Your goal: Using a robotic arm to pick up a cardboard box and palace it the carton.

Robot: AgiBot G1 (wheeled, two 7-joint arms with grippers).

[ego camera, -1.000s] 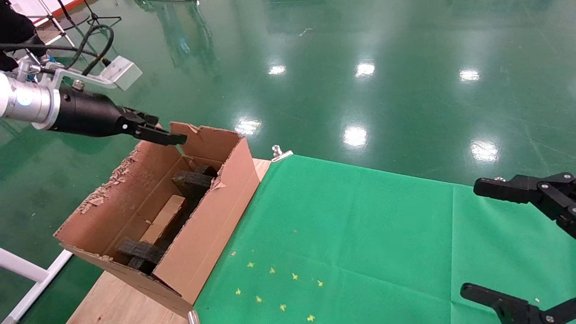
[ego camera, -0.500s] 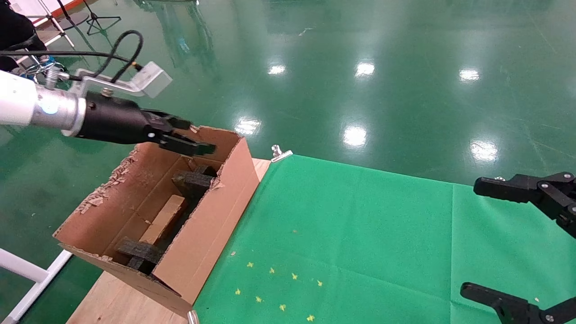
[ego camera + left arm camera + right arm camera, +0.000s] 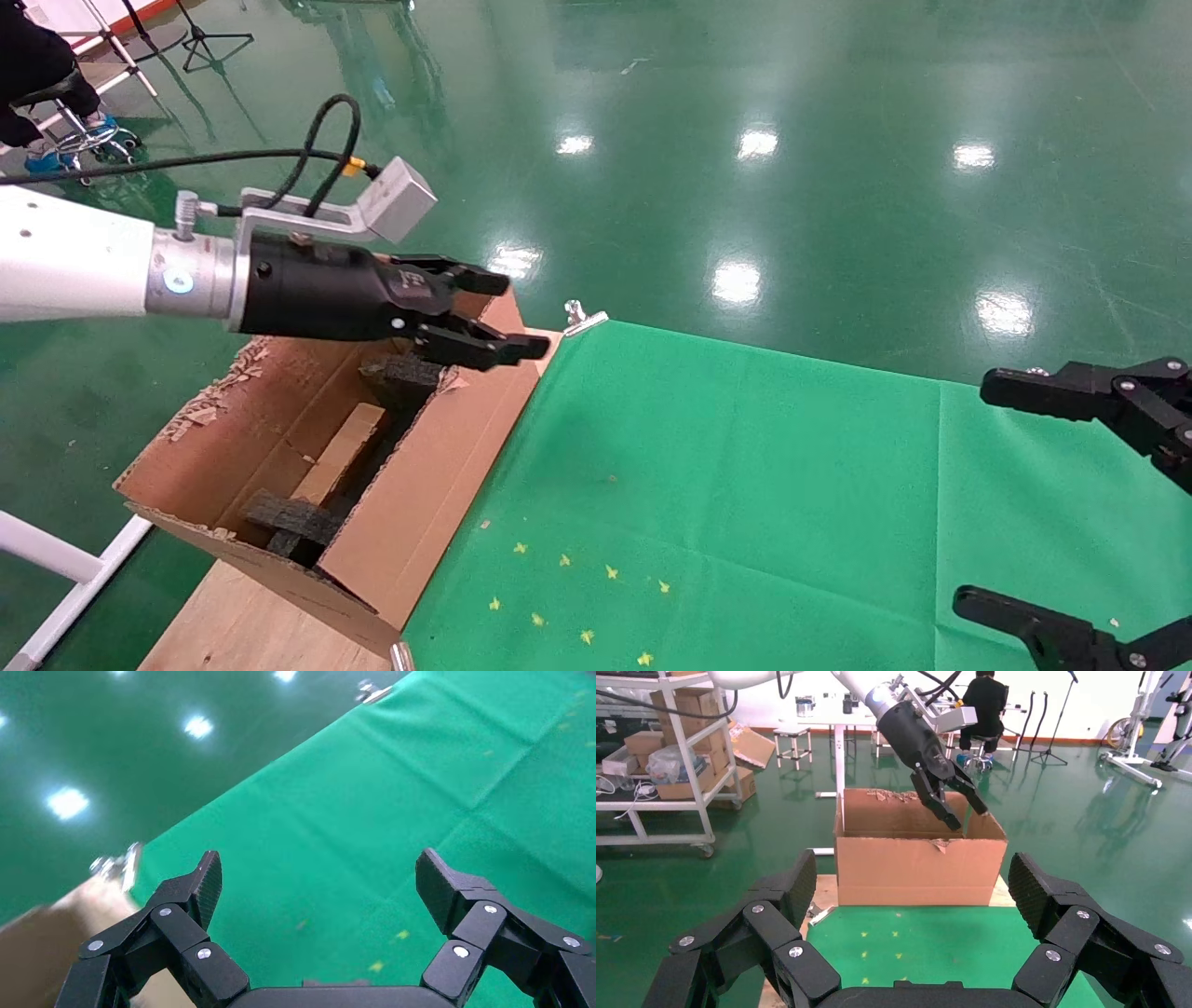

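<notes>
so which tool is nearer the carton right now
Left. The left tool is open above the carton's far end, at its cloth-side wall. The right tool, also open, hangs far off over the green cloth.

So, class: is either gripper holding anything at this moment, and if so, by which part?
Nothing is held. The left gripper is open above the carton, and the right gripper is open and empty too.

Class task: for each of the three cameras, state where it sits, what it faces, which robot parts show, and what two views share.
Head view: on the head, looking down at the carton and green cloth; both arms show.
Left wrist view: on the left wrist, facing the cloth; open left pincer shows.
Right wrist view: on the right wrist, facing the carton; open right pincer shows.
Shared: head and right wrist views both show the carton and left pincer.
</notes>
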